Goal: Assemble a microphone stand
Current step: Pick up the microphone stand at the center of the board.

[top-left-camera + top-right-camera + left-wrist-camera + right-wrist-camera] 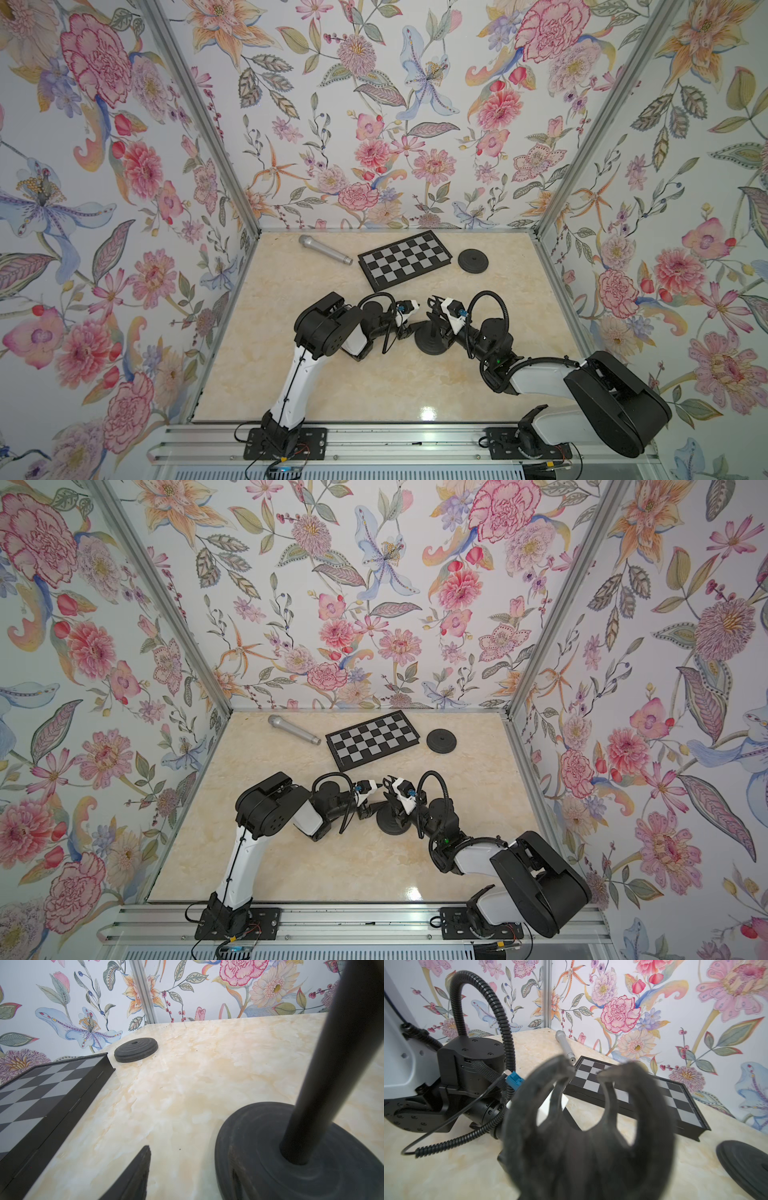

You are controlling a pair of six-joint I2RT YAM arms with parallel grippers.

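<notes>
**We see the stand upright in the middle of the table, with a gripper on each side of it.**

The marble table (332,374) takes the lower middle of both top views, and the chessboard (405,259) lies at its upper middle. The stand base (428,347) sits at the table's centre with the pole (332,1064) upright in it. The left gripper (408,330) is at the left edge of the base with its jaws apart. Its one clear finger (143,1167) does not touch the base. The right gripper (437,322) is at the pole from the right, and we cannot tell how its jaws stand. The microphone (324,249) lies at the table's upper left and the loose disc (473,261) at its upper right. The forked clip (591,1157), blurred in the right wrist view, shows just above the right gripper in both top views.
</notes>
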